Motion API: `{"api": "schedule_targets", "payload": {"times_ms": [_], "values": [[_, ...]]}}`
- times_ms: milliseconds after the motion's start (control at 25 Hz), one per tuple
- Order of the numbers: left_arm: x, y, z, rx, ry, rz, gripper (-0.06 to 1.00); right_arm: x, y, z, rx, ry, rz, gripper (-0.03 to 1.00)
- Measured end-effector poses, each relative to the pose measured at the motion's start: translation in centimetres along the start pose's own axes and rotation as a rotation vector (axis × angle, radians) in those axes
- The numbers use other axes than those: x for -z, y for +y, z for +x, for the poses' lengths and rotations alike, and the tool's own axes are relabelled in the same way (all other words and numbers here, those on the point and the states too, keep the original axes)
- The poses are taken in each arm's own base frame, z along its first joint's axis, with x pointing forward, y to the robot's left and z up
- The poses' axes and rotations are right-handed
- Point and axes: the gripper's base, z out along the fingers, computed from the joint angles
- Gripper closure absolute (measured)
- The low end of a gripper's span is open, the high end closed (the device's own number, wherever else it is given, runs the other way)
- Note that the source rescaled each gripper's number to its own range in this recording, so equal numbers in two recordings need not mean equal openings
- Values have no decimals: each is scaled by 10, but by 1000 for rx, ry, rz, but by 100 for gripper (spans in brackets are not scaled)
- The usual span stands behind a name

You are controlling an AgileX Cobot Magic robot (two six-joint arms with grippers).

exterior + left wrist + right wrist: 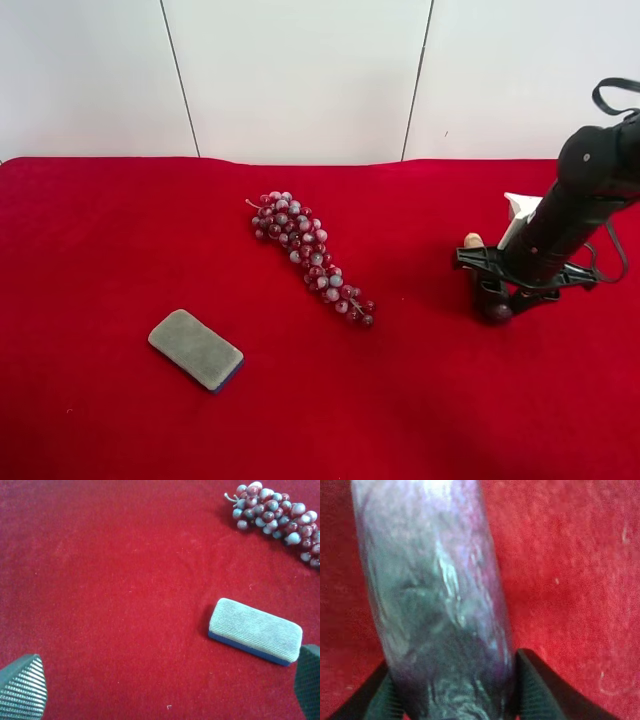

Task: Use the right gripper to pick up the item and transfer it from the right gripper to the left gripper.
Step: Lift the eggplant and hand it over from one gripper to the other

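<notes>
Glossy item (pixel 435 595) sits pinched inside the right gripper (pixel 454 682).

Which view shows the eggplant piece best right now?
Right wrist: the item fills the frame, clamped by the right gripper. Exterior high shows little beyond its pale tip; left wrist shows none of it.

Right tool (pixel 451 692) low, 2 fingers (pixel 540 695) clamped (left tool (pixel 165 687) spread wide).
</notes>
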Motion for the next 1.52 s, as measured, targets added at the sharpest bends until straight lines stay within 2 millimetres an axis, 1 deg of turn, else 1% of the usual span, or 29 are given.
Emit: {"api": "schedule_targets", "payload": {"times_ms": [120,200,360,480,640,800,920,960,1000,1040,1160,1240,1320,1360,1400,1520], "values": [[0,0,0,0,0,0,-6,14,8,-2,49,-53,-55,95],[0,0,0,0,0,0,-6,22,18,-1,125,-89,-99,95],[0,0,0,0,0,0,-6,32,50,0,297,-164,-181,95],[0,0,0,0,0,0,-6,41,74,-3,381,-204,-237,95],[0,0,0,0,0,0,-6,61,106,-13,490,-259,-300,95],[0,0,0,0,0,0,-6,83,138,-18,582,-318,-353,95],[0,0,0,0,0,0,-6,96,160,-16,669,-358,-383,95],[0,0,0,0,0,0,-6,96,160,-16,669,-358,-383,95],[0,0,0,0,0,0,-6,102,172,-14,721,-387,-398,95],[0,0,0,0,0,0,-6,104,177,-13,746,-406,-401,95],[0,0,0,0,0,0,-6,106,183,-12,790,-445,-397,95],[0,0,0,0,0,0,-6,103,183,-13,801,-452,-389,95],[0,0,0,0,0,0,-6,96,184,-15,803,-442,-381,95],[0,0,0,0,0,0,-6,96,184,-15,803,-442,-381,95],[0,0,0,0,0,0,-6,83,185,-16,817,-413,-370,95],[0,0,0,0,0,0,-6,65,189,-15,853,-373,-365,95]]}}
